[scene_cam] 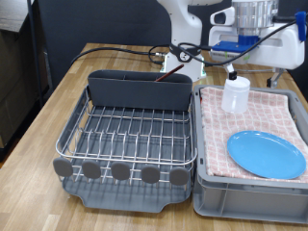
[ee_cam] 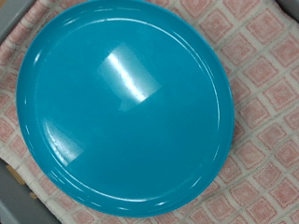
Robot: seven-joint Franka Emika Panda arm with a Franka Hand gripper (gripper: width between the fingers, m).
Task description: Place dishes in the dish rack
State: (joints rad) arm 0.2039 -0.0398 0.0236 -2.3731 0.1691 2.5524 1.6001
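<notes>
Hovering above the round light-blue plate on pink checked cloth, the gripper is fully open; descent is needed.

Wooden table, dark backdrop

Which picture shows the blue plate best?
The wrist view: the blue plate fills almost the whole picture, seen from straight above on the pink checked cloth. The exterior view shows it small and slanted, lying in the crate at the bottom right.
</notes>
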